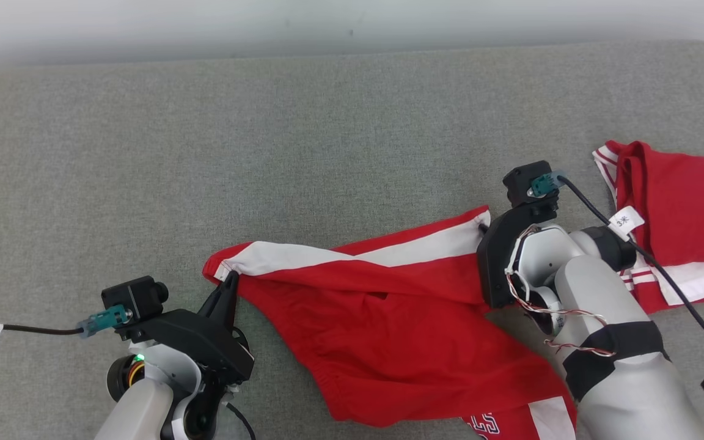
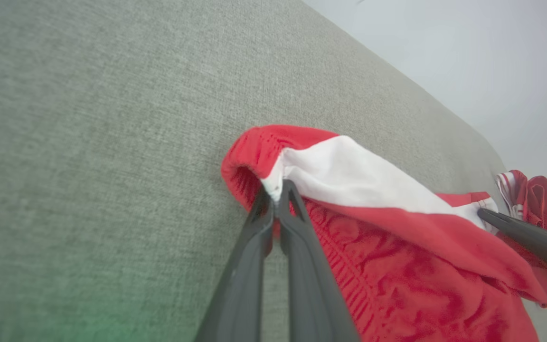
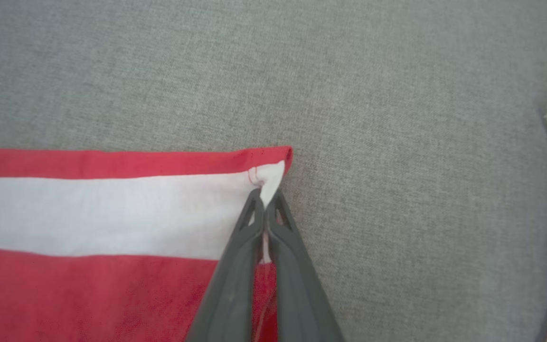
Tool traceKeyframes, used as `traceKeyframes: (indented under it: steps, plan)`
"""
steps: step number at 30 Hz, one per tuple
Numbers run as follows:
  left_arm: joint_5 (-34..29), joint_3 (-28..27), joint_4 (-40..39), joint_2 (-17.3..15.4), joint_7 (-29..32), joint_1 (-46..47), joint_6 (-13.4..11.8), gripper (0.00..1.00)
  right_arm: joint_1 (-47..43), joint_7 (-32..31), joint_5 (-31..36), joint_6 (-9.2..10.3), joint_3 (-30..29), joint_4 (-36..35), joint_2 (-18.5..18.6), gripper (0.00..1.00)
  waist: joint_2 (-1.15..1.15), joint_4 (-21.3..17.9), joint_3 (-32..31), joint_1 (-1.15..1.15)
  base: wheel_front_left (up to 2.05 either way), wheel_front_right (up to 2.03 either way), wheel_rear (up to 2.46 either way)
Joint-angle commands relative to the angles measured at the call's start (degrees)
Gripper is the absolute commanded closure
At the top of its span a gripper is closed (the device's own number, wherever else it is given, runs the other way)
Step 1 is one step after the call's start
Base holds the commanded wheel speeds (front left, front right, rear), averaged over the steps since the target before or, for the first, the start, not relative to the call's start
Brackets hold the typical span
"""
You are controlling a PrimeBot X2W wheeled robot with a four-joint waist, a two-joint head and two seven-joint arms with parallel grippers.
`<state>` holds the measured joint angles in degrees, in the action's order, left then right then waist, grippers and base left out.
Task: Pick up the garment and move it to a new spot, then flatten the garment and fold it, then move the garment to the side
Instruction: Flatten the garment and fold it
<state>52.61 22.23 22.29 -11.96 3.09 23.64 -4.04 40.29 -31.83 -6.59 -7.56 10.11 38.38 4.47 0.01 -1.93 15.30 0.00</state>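
A red garment (image 1: 388, 305) with a broad white stripe lies stretched across the near part of the grey cloth-covered counter (image 1: 266, 153), its striped edge running from lower left up to the right in the head view. The left claw (image 1: 230, 278) is clamped on the left end of that edge. In the left wrist view its two dark fingers press together on the fabric where the white stripe meets the gathered red band (image 2: 278, 190). The right claw (image 1: 482, 227) is clamped on the opposite end. The right wrist view shows its fingers pinched on the white corner just under the narrow red hem (image 3: 266, 199). Between the two claws the striped edge is drawn fairly straight, while the red cloth below it sags in loose folds toward the robot. A second red garment (image 1: 688, 201) with white stripes lies on the counter further right, apart from the held one.
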Motion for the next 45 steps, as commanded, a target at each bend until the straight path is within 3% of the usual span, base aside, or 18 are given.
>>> traceKeyframes:
  steps: [1,6,7,8,9,20,22,23,24,26,27,29,32,33,34,44,45]
  plan:
    - [-0.3,-0.1,-0.2,-0.4,-0.6,0.6,0.1,1.00,0.8,0.8,0.7,0.12,0.2,-0.1,0.4,1.00,-0.01,-0.1,-0.3,0.00,0.00,0.00,0.00]
    - [-0.5,-0.3,-1.2,-0.8,-0.7,-0.2,-0.4,1.00,-0.4,2.0,1.9,0.12,-0.1,-0.6,1.0,1.00,-0.01,-0.5,-1.5,0.00,0.00,0.00,0.00]
    - [-0.4,-0.2,-1.4,-0.9,-0.6,-0.4,-0.5,1.00,-0.7,2.0,1.9,0.12,-0.2,-0.5,1.0,0.74,-0.01,-0.5,-1.6,0.00,0.00,0.00,0.00]
    - [-0.4,-0.2,-1.6,-0.9,-0.6,-0.5,-0.6,1.00,-0.8,2.1,1.9,0.12,-0.2,-0.5,1.1,0.26,-0.01,-0.5,-1.7,0.00,0.00,0.00,0.00]
    - [-0.3,-0.2,-1.7,-1.0,-0.5,-0.7,-0.7,1.00,-0.9,2.1,1.9,0.12,-0.3,-0.5,1.1,0.00,-0.01,-0.5,-1.8,0.00,0.00,0.00,0.00]
    - [-0.4,0.7,-2.0,-0.6,0.0,-0.3,-0.7,1.00,0.2,2.5,3.0,0.12,-1.0,0.6,0.2,0.00,-0.01,0.4,-1.1,0.00,0.00,0.00,0.00]
    - [-0.3,0.7,-1.8,-0.5,0.0,-0.3,-0.7,1.00,0.3,2.5,3.2,0.12,-1.1,0.8,0.1,0.49,-0.01,0.5,-1.1,0.00,0.00,0.00,0.00]
    - [-0.2,0.7,-1.8,-0.5,-0.1,-0.3,-0.7,1.00,0.2,2.4,3.3,0.12,-1.2,0.8,0.0,0.65,-0.01,0.5,-1.2,0.00,0.00,0.00,0.00]
    - [-0.1,0.7,-1.7,-0.5,-0.2,-0.4,-0.7,1.00,0.1,2.4,3.4,0.12,-1.2,0.8,0.0,0.68,-0.01,0.5,-1.3,0.00,0.00,0.00,0.00]
    - [-0.1,0.7,-1.6,-0.5,-0.3,-0.7,-0.7,1.00,-0.4,2.4,4.0,0.12,-1.2,0.6,-0.2,0.87,-0.01,0.4,-1.6,0.00,0.00,0.00,0.00]
    - [0.0,0.7,-1.6,-0.6,-0.4,-0.8,-0.8,1.00,-0.7,2.5,4.4,0.12,-1.4,0.4,-0.2,0.89,-0.01,0.4,-1.7,0.00,0.00,0.00,0.00]
    - [0.1,0.7,-1.7,-0.7,-0.4,-1.2,-0.8,1.00,-1.4,2.3,4.9,0.12,-1.6,-0.1,-0.3,0.79,-0.01,0.1,-2.1,0.00,0.00,0.00,0.00]
    - [0.3,0.6,-1.8,-0.9,-0.4,-1.4,-0.9,1.00,-2.0,1.7,5.6,0.12,-1.9,-1.1,-0.4,0.78,-0.01,-0.3,-2.4,0.00,0.00,0.00,0.00]
    - [0.3,0.6,-1.9,-1.0,-0.4,-1.4,-0.9,1.00,-2.2,1.4,5.5,0.12,-1.7,-1.3,-0.5,0.96,-0.01,-0.4,-2.5,0.00,0.00,0.00,0.00]
    - [0.3,0.6,-1.9,-1.0,-0.3,-1.3,-0.9,1.00,-2.3,1.2,5.4,0.12,-1.6,-1.6,-0.5,1.00,-0.01,-0.5,-2.6,0.00,0.00,0.00,0.00]
    - [0.4,0.9,-2.0,-1.0,-0.2,-1.0,-1.1,1.00,-2.7,0.1,4.9,0.12,-2.3,-2.1,-0.1,1.00,-0.01,-0.5,-2.7,0.00,0.00,0.00,0.00]
    - [0.3,0.9,-2.0,-1.0,-0.2,-0.9,-1.1,1.00,-2.5,0.6,5.4,0.12,-2.8,-2.4,-0.1,0.73,-0.01,-0.5,-2.6,0.00,0.00,0.00,0.00]
